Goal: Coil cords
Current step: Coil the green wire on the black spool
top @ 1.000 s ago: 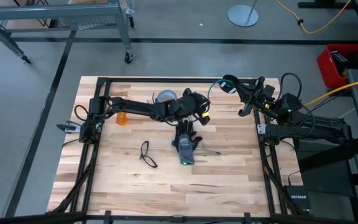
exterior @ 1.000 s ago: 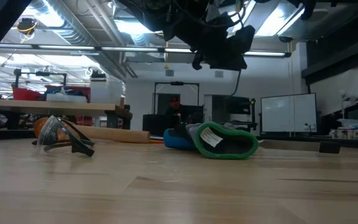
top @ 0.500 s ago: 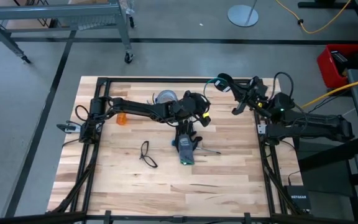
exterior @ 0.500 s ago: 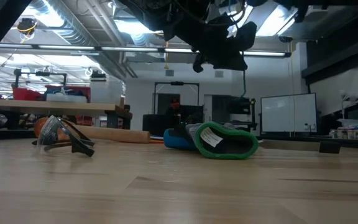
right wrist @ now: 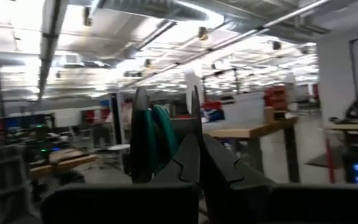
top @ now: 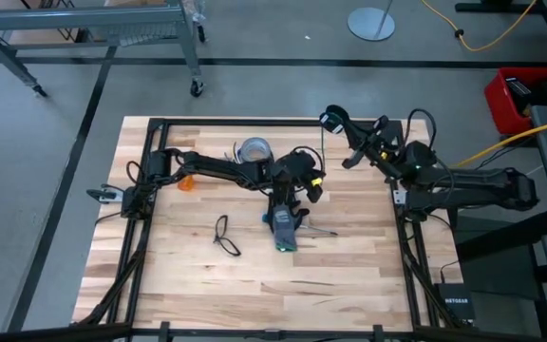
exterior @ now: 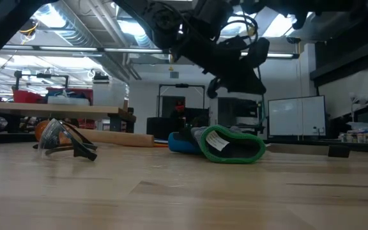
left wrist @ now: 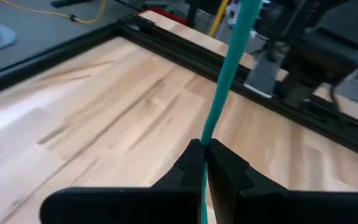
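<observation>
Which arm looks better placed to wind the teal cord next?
The right, probably. Its fingers hold the spool with teal turns already on it, raised over the table's far edge. The left fingers just pinch the teal cord, keeping it taut.

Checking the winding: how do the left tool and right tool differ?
The left tool pinches one taut strand of the teal cord; the right tool clamps the wound coil. The left tool hangs by the glove; the right tool sits by the table's far edge. Both are shut.

Running out past the frame edge beyond the left gripper (left wrist: pixel 202 163): the teal cord (left wrist: pixel 227 68), its far end unseen.
</observation>
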Controlling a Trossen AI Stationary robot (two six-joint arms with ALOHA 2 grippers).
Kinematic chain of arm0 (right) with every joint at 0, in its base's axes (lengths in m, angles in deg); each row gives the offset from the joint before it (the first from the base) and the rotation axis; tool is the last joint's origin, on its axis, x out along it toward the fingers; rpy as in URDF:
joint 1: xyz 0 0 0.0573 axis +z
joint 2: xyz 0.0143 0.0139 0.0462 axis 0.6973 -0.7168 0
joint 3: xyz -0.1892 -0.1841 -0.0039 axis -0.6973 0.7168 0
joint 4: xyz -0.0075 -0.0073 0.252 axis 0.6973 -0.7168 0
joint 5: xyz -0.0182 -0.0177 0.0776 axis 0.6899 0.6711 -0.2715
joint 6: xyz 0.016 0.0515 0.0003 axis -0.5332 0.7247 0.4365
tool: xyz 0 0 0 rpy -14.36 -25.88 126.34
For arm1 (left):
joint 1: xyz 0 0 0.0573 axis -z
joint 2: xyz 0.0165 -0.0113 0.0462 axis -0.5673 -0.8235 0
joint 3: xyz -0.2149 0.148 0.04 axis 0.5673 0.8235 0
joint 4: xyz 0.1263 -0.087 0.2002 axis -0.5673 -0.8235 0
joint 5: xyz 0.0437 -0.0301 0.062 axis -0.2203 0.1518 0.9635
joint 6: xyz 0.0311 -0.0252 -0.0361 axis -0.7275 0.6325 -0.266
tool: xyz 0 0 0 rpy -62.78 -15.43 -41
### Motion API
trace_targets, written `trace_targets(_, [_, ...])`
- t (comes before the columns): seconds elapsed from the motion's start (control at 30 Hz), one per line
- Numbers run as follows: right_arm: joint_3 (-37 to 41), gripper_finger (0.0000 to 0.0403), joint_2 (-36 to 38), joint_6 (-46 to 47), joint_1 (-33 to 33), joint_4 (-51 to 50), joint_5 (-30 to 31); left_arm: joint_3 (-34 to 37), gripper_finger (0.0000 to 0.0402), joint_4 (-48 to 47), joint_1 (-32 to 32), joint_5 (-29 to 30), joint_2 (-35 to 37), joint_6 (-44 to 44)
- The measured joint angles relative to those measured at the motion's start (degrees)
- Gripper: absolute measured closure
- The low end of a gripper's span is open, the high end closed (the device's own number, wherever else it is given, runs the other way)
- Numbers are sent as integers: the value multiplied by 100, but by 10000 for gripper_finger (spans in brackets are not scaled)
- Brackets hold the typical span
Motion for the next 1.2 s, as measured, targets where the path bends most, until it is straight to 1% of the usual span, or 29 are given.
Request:
trace_targets(0.1, [-11, 402, -151, -6, 0, -18, 103, 0, 401, 117, 19, -393, -2, 167])
trace_targets(0.33, [-13, 402, -610, -21, 0, -482, 175, 0, 401, 211, 6, -1764, -4, 665])
trace_targets(0.43, [-13, 402, -760, -24, 0, -689, 179, 0, 401, 227, 1, -2206, -4, 910])
trace_targets(0.67, [-13, 402, -888, -23, -2, -1118, 618, 0, 401, 97, -26, -2790, -4, 945])
trace_targets(0.8, [-13, 402, -889, -18, -4, -1036, 770, 0, 401, 81, -40, -2997, -4, 959])
trace_targets(0.93, [-13, 402, -887, 70, -2, -1035, 1314, 0, 402, 90, -40, -3455, -4, 925])
trace_targets(1.0, [-13, 402, -887, 100, -2, -1088, 1492, 0, 402, 100, -44, -3724, -4, 929])
trace_targets(1.2, [-13, 402, -887, 375, 0, -1430, 1525, 0, 401, 94, -37, -4274, -4, 962])
